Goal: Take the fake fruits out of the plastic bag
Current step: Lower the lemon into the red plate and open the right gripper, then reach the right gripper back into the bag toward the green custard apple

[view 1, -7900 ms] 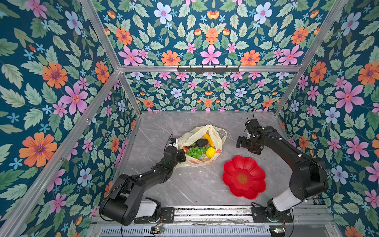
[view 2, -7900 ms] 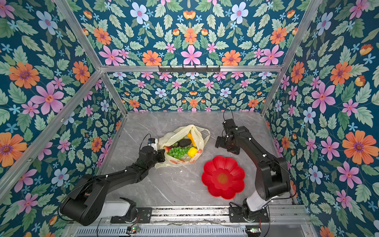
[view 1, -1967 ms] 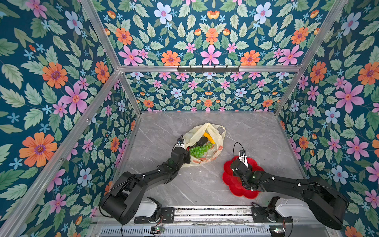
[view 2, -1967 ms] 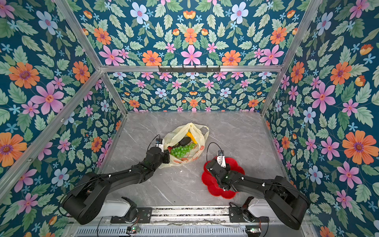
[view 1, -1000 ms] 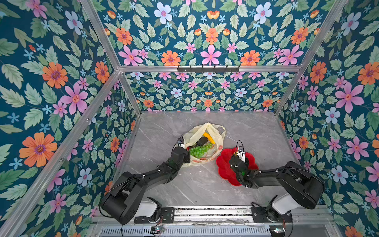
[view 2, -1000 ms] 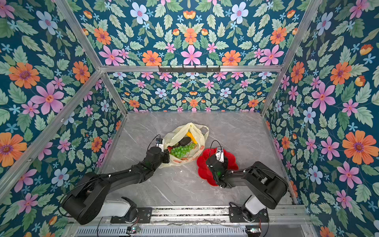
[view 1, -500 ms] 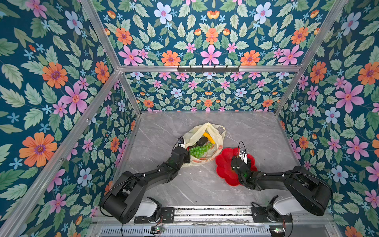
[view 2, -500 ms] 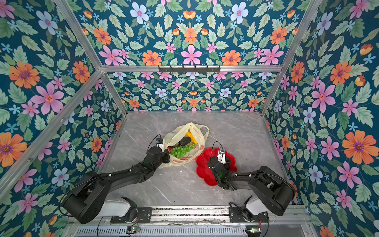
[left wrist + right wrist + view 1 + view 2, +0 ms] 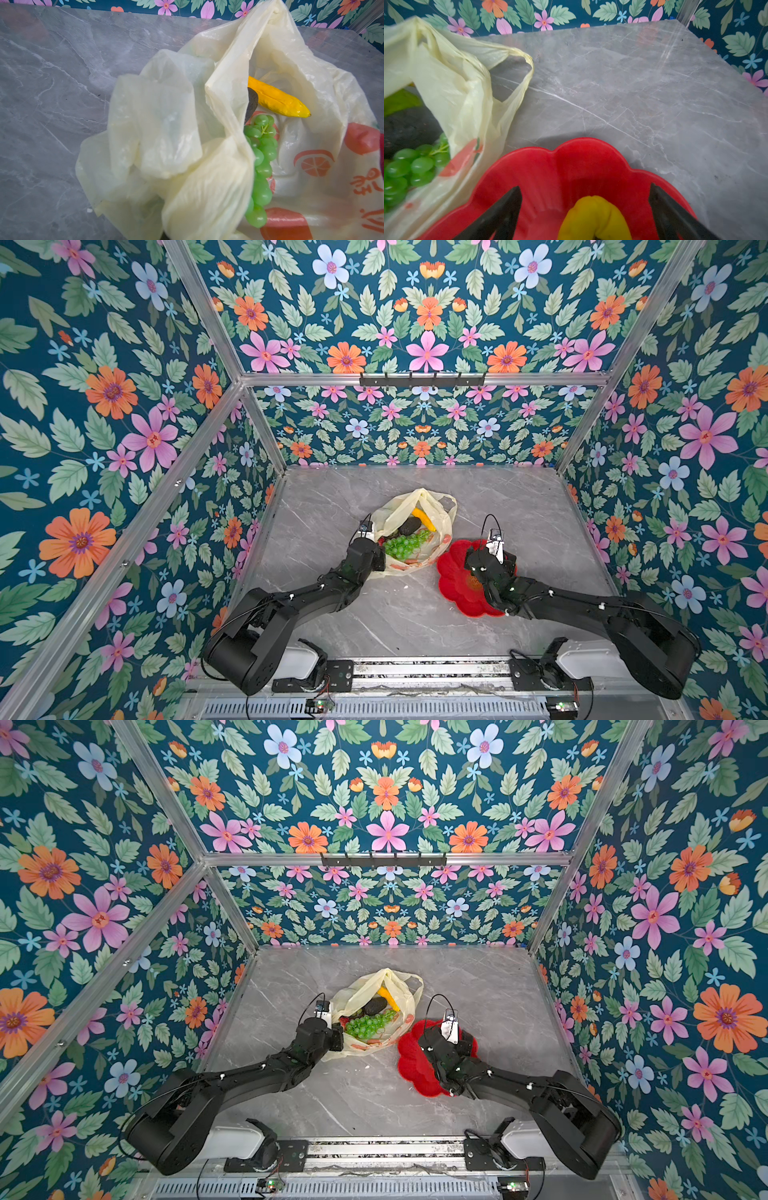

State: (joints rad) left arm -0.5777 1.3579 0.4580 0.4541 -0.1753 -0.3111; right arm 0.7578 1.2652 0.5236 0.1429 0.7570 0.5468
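The left claw [image 9: 378, 547] is closed on the left rim of the plastic bag [image 9: 432, 506], and the thin film is bunched up towards it. The bag lies near the middle of the table [image 9: 374, 622]. Its mouth is held open upwards, its loop handles lie at the far end and its printed bottom faces the robot, so its long axis runs from far to near.

Inside the bag, the dark avocado [image 9: 409, 526] is seen beside the banana [image 9: 424, 519]. The banana lies slantwise, with its pointed tip towards the right, nearer side. Below them, the bunch of grapes [image 9: 405, 545] is stretched roughly across the bag from left to right.

Just to the right of the bag, touching its side, the red plate [image 9: 453, 585] is found. The right claw [image 9: 584, 187] is spread wide over it, and nothing is gripped. The lemon [image 9: 593, 216] lies free on the plate between the fingers [image 9: 508, 207]. Which way it points cannot be told.

The step in hand is judged to be the release of the lemon. The right claw is best lifted straight up, so that the lemon is not nudged off the plate. The hold on the bag rim should be left firm, so that the mouth is open for the next reach.
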